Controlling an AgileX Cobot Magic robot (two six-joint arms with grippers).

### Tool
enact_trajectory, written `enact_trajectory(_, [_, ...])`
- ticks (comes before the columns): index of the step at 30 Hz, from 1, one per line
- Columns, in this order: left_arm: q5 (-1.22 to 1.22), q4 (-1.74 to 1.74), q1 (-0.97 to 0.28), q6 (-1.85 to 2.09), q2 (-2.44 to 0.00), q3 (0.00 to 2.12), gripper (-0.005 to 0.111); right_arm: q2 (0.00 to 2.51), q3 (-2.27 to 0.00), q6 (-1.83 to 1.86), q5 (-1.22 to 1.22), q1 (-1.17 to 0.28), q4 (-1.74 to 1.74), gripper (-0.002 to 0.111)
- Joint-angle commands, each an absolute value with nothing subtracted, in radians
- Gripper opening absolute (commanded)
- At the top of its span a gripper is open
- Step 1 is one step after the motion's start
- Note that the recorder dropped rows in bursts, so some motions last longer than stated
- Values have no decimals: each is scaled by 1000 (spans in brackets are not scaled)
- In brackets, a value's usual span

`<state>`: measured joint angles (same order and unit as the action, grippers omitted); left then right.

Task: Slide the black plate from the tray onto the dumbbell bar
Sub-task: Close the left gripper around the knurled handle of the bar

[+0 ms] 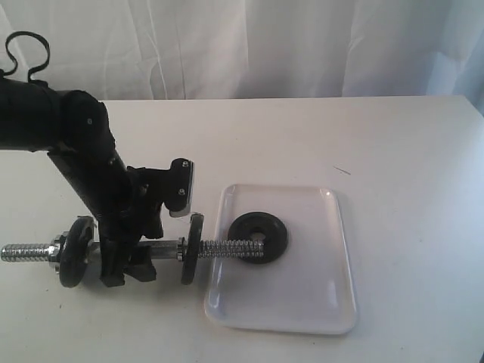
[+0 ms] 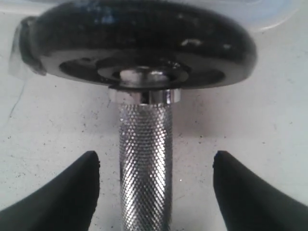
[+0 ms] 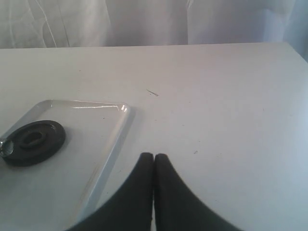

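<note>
The black plate [image 1: 274, 230] lies flat in the white tray [image 1: 302, 296], toward its left half. The dumbbell bar [image 1: 225, 247] lies on the table left of the tray, and its threaded right end reaches over the tray rim to the plate's centre hole. My left gripper [image 1: 130, 266] is down over the bar's middle, between its two black discs. In the left wrist view this gripper [image 2: 156, 161] is open, with the knurled bar [image 2: 144, 187] between the fingers and a gap on each side. My right gripper [image 3: 154, 156] is shut and empty above the table, right of the tray [image 3: 117, 137] and plate [image 3: 34, 142].
On the bar, one black disc [image 1: 76, 252] with a chrome nut sits near the left end and another [image 1: 193, 248] stands just outside the tray. A white curtain hangs behind the table. The right arm does not show in the exterior view.
</note>
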<state>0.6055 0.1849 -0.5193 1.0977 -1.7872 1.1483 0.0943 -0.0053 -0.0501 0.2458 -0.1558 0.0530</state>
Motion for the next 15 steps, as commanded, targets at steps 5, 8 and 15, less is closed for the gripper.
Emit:
enact_trajectory(5, [555,155,-524,1059,-1838,1153,69,92,0,-41,231,-150,53,0])
enact_trajectory(8, [529,155,-524,1051,-1845,1153,69,92,0,-41,231,-150,53,0])
enact_trajectory(15, [538,155,-524,1043,-1845,1153,69,92,0,-41,231,-150,53,0])
